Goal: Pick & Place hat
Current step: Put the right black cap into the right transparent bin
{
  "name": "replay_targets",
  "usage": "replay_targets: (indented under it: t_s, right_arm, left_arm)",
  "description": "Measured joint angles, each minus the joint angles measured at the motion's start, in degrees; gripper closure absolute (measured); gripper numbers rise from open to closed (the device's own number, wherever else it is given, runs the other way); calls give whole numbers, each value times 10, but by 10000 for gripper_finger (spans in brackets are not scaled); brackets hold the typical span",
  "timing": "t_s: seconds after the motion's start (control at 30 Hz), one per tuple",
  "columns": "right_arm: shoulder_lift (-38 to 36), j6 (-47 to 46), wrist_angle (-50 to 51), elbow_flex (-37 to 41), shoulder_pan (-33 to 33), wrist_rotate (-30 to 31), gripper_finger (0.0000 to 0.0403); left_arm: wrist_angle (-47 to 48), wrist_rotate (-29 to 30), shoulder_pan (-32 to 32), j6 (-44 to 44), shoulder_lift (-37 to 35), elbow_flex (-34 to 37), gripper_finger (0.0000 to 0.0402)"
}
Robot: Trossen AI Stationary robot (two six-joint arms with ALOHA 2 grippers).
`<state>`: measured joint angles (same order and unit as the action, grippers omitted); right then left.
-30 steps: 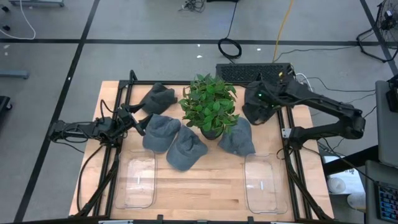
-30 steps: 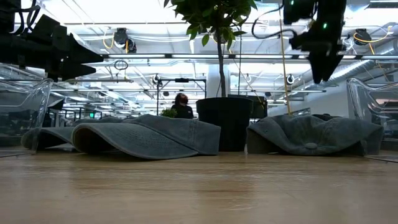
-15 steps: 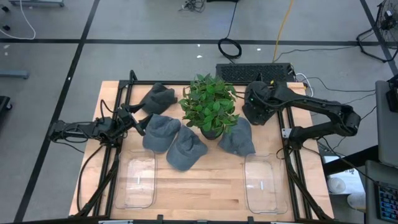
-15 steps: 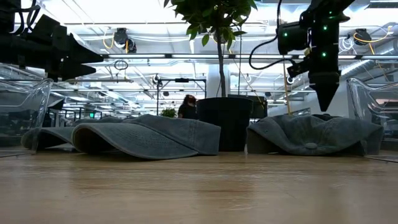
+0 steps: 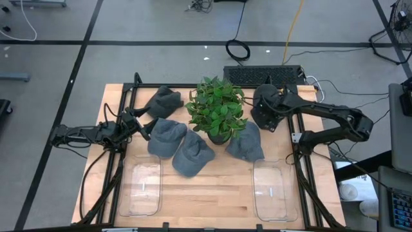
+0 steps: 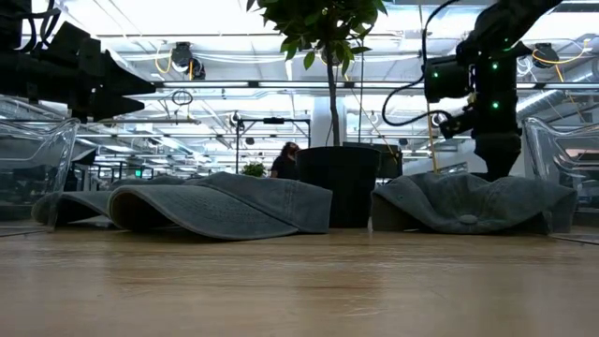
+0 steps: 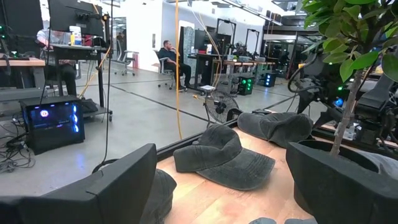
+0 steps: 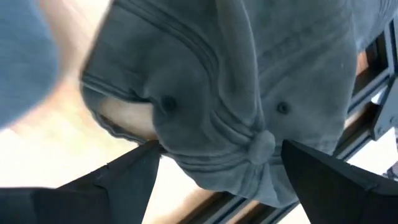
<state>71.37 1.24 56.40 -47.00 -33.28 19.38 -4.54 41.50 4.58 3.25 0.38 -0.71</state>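
Grey fabric fills the right wrist view: the hat [image 8: 249, 106], crown button up, sits between the right hand's [image 5: 267, 116] spread fingers [image 8: 124, 180], not yet pinched. This hat [image 5: 265, 111] lies just right of the plant [image 5: 217, 108], near the table's back edge, under the lowered hand [image 6: 493, 164].

Step in hand, by my reading: the grasp. Next move calls for closing on the crown fold, then lifting clear of the plant leaves and carrying to a tray; likely the clear tray [image 5: 271, 189] in front and right of the plant.

Left hand [image 5: 143, 126] waits well left of the plant, fingers spread, holding nothing.

Five more grey hats lie around the plant pot: one back-left [image 5: 163, 100], one behind, three in front [image 5: 190, 153].

Surface: pale wood table [image 5: 212, 193], second clear tray [image 5: 141, 188] front-left. Room: open lab, concrete floor, benches with monitors, a seated person [image 7: 168, 56] far off.
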Motion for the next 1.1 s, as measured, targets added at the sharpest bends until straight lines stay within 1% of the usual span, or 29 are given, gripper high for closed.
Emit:
replay_targets:
  t_s: [0.13, 0.27, 0.43, 0.57, 0.63, 0.73, 0.77, 0.83, 0.93, 1.1]
  right_arm:
    - [0, -1, -1, 3, -9, -2, 109]
    - [0, 18, -22, 3, -23, -2, 143]
    - [0, 17, -31, 3, -30, -1, 198]
    - [0, 26, -29, 3, -30, -1, 262]
    - [0, 28, -28, 3, -30, -1, 303]
    - [0, 33, -21, 3, -30, 0, 374]
    - [0, 32, -13, 3, -30, 2, 385]
    - [0, 20, 12, 2, -29, 23, 387]
    - [-1, 3, 81, -16, -17, 58, 391]
    - [-21, -28, 174, -70, 14, 63, 391]
  left_arm:
    - [0, 0, 0, 0, 0, 0, 36]
    - [0, 0, 0, 0, 0, 0, 36]
    - [0, 0, 0, 0, 0, 0, 36]
    - [0, 0, 0, 0, 0, 0, 36]
    - [0, 0, 0, 0, 0, 0, 36]
    - [0, 0, 0, 0, 0, 0, 36]
    - [0, 0, 0, 0, 0, 0, 36]
    - [0, 0, 0, 0, 0, 0, 36]
    - [0, 0, 0, 0, 0, 0, 36]
    - [0, 0, 0, 0, 0, 0, 36]
